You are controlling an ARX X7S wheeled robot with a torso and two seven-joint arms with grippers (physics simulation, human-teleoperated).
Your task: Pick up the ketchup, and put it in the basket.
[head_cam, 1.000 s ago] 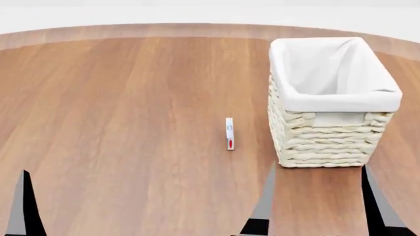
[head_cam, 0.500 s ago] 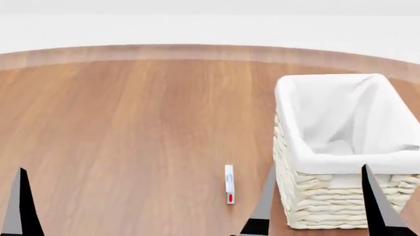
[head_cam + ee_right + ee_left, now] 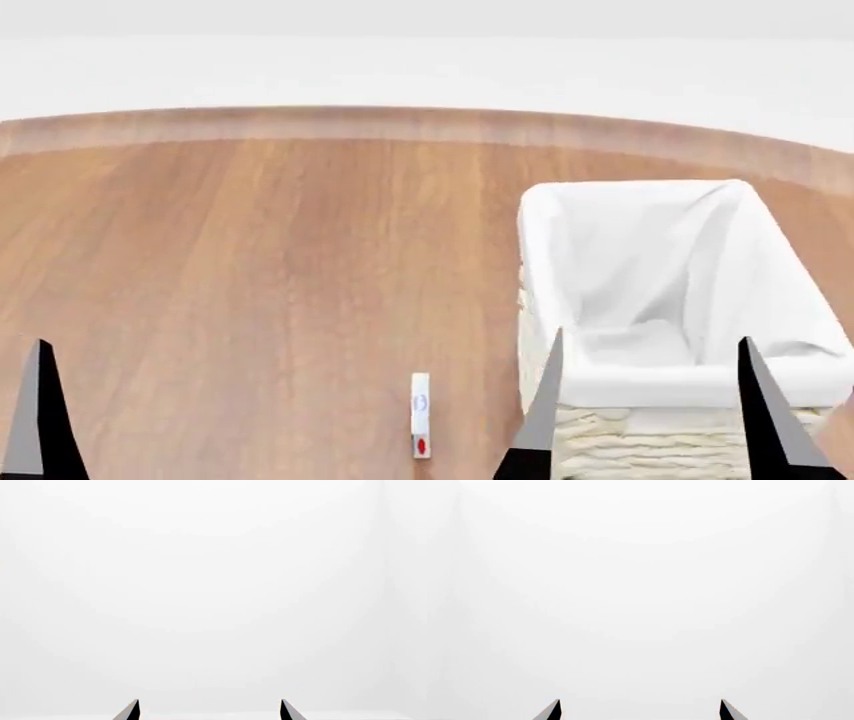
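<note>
The basket (image 3: 654,385), cream wicker with a white cloth liner, stands on the wooden table at the right of the head view and looks empty. No orange-red ketchup bottle shows in any view. My right gripper (image 3: 650,425) is open, with its two dark fingers framing the basket's near wall. In the right wrist view (image 3: 208,711) it faces only blank white. My left gripper (image 3: 639,711) is open and empty, also facing blank white. Only one of its fingers (image 3: 40,410) shows at the head view's lower left.
A small slim white item with a red end (image 3: 420,430) lies on the round wooden table (image 3: 267,280), just left of the basket. The table's curved far edge (image 3: 400,122) meets a white background.
The head view has shifted: the basket and the small white item now sit lower and further left in the frame, and more of the far table edge shows. The fingers hold the same places.
</note>
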